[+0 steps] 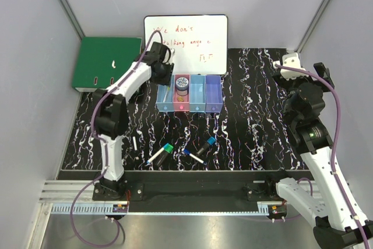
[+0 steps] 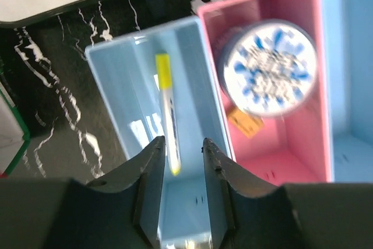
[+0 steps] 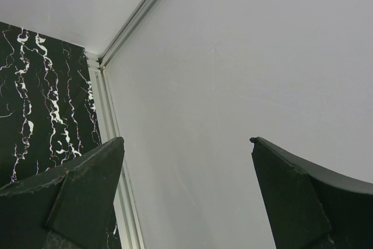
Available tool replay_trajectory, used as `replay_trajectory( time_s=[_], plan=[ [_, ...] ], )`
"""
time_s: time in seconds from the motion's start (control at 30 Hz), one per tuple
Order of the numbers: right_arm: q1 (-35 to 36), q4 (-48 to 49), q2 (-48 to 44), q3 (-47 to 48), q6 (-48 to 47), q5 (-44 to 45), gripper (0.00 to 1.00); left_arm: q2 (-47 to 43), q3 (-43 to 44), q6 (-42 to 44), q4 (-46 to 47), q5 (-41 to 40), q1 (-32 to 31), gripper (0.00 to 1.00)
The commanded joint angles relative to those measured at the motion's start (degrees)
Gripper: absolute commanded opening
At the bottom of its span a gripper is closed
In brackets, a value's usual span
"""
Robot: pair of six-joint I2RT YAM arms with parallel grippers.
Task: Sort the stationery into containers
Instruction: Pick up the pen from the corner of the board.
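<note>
Resting in blue bin: yellow marker; pink bin: cylinder, perhaps a scrap.

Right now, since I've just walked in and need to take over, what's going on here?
The left gripper is open above the leftmost light blue bin, with a yellow-tipped marker lying inside it. The pink bin beside it holds a blue-white cylinder and a small yellow piece. A green-capped marker and three other pens lie unsorted on the table in front of the row of bins. The right gripper is open, empty, facing the wall.
</note>
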Motion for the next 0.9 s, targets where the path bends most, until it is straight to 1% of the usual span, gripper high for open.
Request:
replay_trajectory(
  time_s=[0.0, 0.03, 0.1, 0.13, 0.17, 0.2, 0.23, 0.27, 0.3, 0.33, 0.37, 0.4, 0.43, 0.6, 0.73, 0.8, 0.87],
  plan=[
    [-0.56, 1.26, -0.64, 1.49, -0.33, -0.91, 0.98, -14.32, -4.65, 6.28, 1.98, 5.58, 0.21, 0.36],
    [-0.47, 1.26, -0.65, 1.58, -0.33, -1.0, 0.98, -16.08, -8.23, 10.28, 1.89, 5.76, 0.13, 0.36],
    [-0.47, 1.26, -0.65, 2.11, -0.33, -1.09, 0.98, -21.88, -12.9, 13.21, 1.54, 5.94, 0.21, 0.37],
    [-0.47, 1.17, -0.47, 2.37, -0.33, -1.27, 0.98, -23.99, -18.49, 15.92, 1.45, 5.76, 0.13, 0.38],
    [-0.47, 1.17, -0.56, 2.72, -0.24, -1.35, 0.98, -28.18, -21.51, 17.34, 1.45, 6.11, 0.13, 0.38],
    [-0.38, 1.17, -0.47, 2.9, -0.24, -1.35, 0.98, -30.31, -27.63, 19.97, 1.45, 5.76, 0.04, 0.38],
    [-0.47, 1.08, -0.47, 2.99, -0.15, -1.35, 0.98, -34.42, -30.74, 21.56, 1.37, 5.41, -0.31, 0.38],
    [-0.47, 0.99, -0.38, 3.34, -0.07, -1.53, 0.98, -36.38, -33.81, 23.23, 1.36, 5.32, -0.66, 0.38],
    [-0.47, 0.99, -0.47, 3.34, 0.02, -1.44, 0.98, -38.23, -39.67, 26.64, 1.36, 4.45, -1.1, 0.38],
    [-0.47, 0.91, -0.47, 3.43, 0.11, -1.53, 0.98, -41.55, -42.52, 28.24, 1.28, 3.4, -2.15, 0.39],
    [-0.47, 0.82, -0.47, 3.6, 0.2, -1.53, 0.98, -43.06, -44.98, 29.39, 1.45, 1.82, -2.68, 0.4],
    [-0.47, 0.82, -0.56, 3.69, 0.2, -1.53, 0.98, -44.38, -49.27, 30.62, 1.54, 1.28, -3.04, 0.4],
    [-0.47, 0.82, -0.56, 3.86, 0.2, -1.62, 0.98, -46.57, -51.05, 30.98, 1.54, 1.36, -3.21, 0.41],
    [-0.47, 0.29, -0.56, 4.74, 0.2, -1.44, 0.98, -51.95, -59.49, 31.77, 1.28, 2.68, -4.88, 0.43],
    [-0.56, -0.41, -0.65, 5.45, 0.11, -1.44, 0.98, -55.99, -63.1, 32.21, 1.19, 4.0, -7.08, 0.46],
    [-0.47, -0.59, -0.65, 5.53, 0.11, -1.35, 0.98, -57.05, -64.6, 32.82, 1.01, 4.0, -8.3, 0.5],
    [-0.47, -0.68, -0.56, 5.62, 0.02, -1.35, 0.98, -58.37, -64.69, 33.52, -0.03, 5.84, -8.66, 0.51]
  ],
)
